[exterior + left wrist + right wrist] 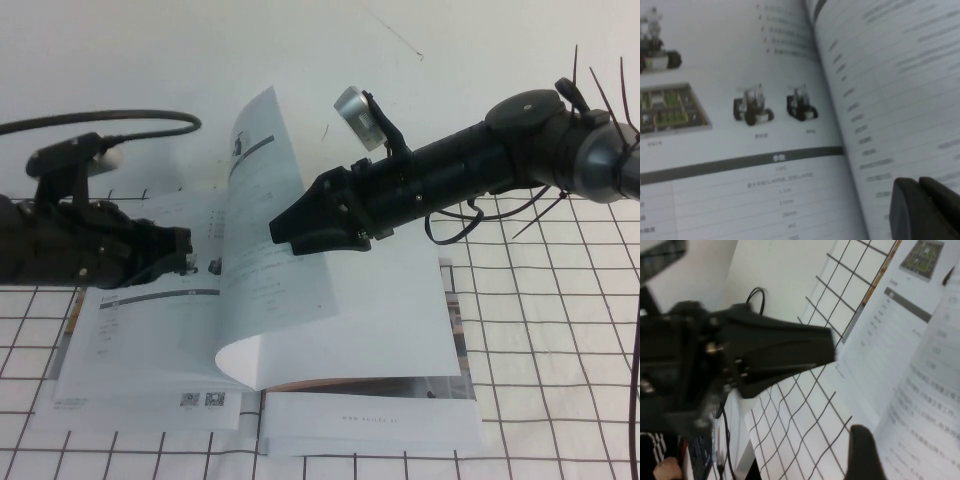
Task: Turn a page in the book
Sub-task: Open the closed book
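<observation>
High view: we see book open on grid table, at 7 o'clock. Page stands curled up mid-turn over spine. Right gripper at centre, tip against lifted page, jaws spread, nothing clamped that we see. Left gripper at 9 o'clock over left leaf; grip state: closed, empty.

Left wrist view: we see printed robots, grey bar, page rising at 3 o'clock.

Right wrist view: we see wide-apart fingers, page at 4 o'clock.
</observation>
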